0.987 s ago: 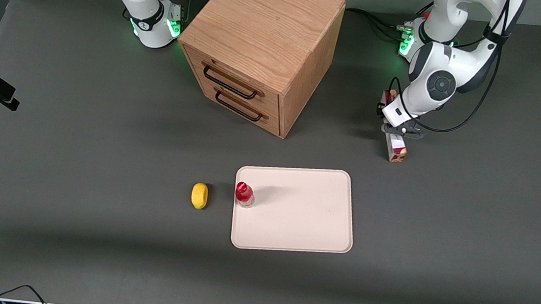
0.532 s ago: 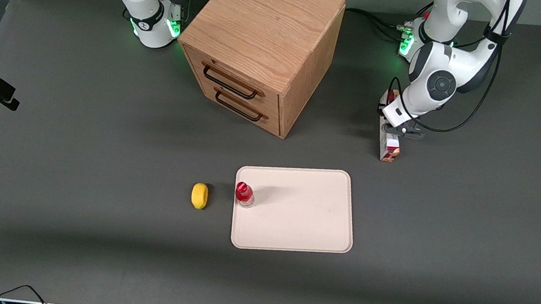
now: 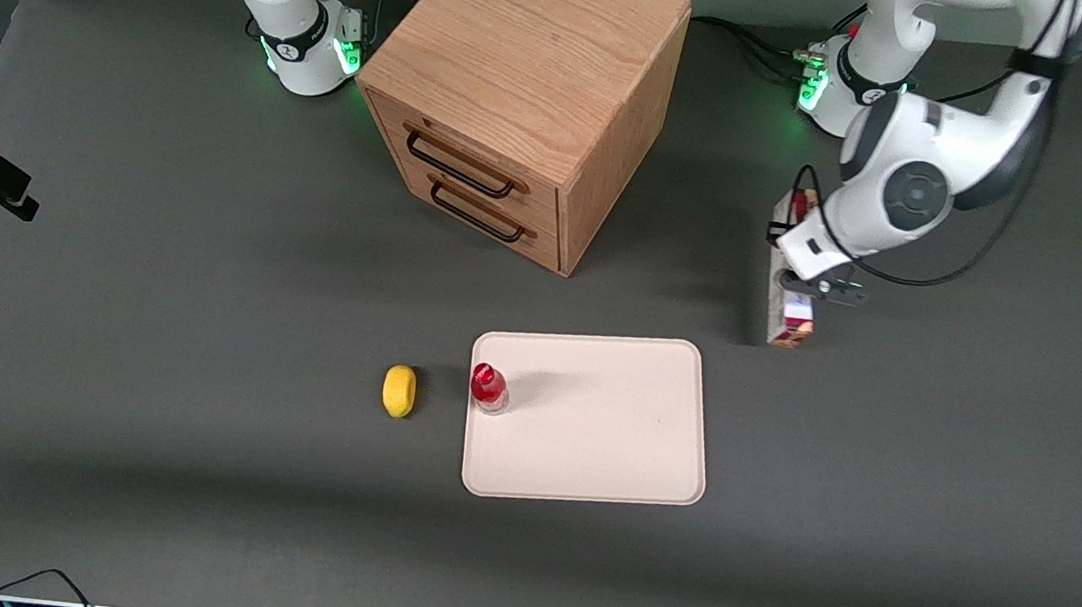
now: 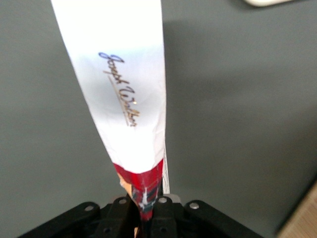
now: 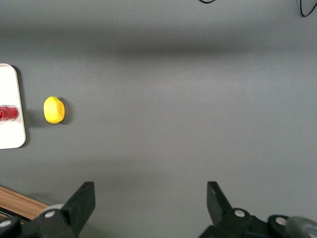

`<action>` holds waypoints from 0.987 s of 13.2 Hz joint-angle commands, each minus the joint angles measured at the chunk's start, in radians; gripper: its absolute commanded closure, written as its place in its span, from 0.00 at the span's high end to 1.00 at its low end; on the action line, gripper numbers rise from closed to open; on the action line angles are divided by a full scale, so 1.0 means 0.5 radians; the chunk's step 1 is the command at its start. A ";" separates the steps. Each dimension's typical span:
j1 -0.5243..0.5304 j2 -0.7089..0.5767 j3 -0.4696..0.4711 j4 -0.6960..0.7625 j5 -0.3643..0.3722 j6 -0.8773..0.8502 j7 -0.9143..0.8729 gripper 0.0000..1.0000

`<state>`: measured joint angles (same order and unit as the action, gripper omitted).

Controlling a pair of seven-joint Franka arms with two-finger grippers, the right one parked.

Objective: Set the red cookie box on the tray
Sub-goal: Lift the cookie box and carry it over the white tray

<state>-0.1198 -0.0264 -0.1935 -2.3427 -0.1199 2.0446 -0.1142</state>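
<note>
My left gripper [image 3: 798, 282] is shut on the red cookie box [image 3: 788, 322] and holds it lifted above the table, farther from the front camera than the tray [image 3: 597, 440] and toward the working arm's end. In the left wrist view the box [image 4: 121, 94] shows its white section with script and its dark red patterned end pinched between the fingers of the gripper [image 4: 144, 210]. The cream-white tray lies flat on the grey table, with one corner [image 4: 265, 2] showing in the left wrist view.
A small red-capped bottle [image 3: 489, 388] stands on the tray's edge toward the parked arm. A yellow lemon [image 3: 399, 390] lies beside the tray. A wooden two-drawer cabinet [image 3: 523, 91] stands farther from the front camera than the tray.
The gripper has lifted the box and carried it nearer to the front camera, toward the tray; the box has turned slightly in the grip.
</note>
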 commanded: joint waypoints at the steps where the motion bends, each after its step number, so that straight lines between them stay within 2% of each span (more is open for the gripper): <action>1: 0.003 -0.021 0.046 0.429 0.086 -0.468 0.004 0.00; 4: 0.003 -0.030 0.056 0.763 0.086 -0.732 0.011 0.00; 6: 0.003 -0.027 0.059 0.869 0.086 -0.788 0.014 0.00; 9: -0.012 0.049 0.031 0.973 0.053 -0.733 -0.093 0.00; 13: -0.024 0.319 -0.195 1.190 0.080 -0.497 -0.528 0.00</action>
<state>-0.1223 0.0408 -0.2512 -1.8429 -0.0916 1.7708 -0.2719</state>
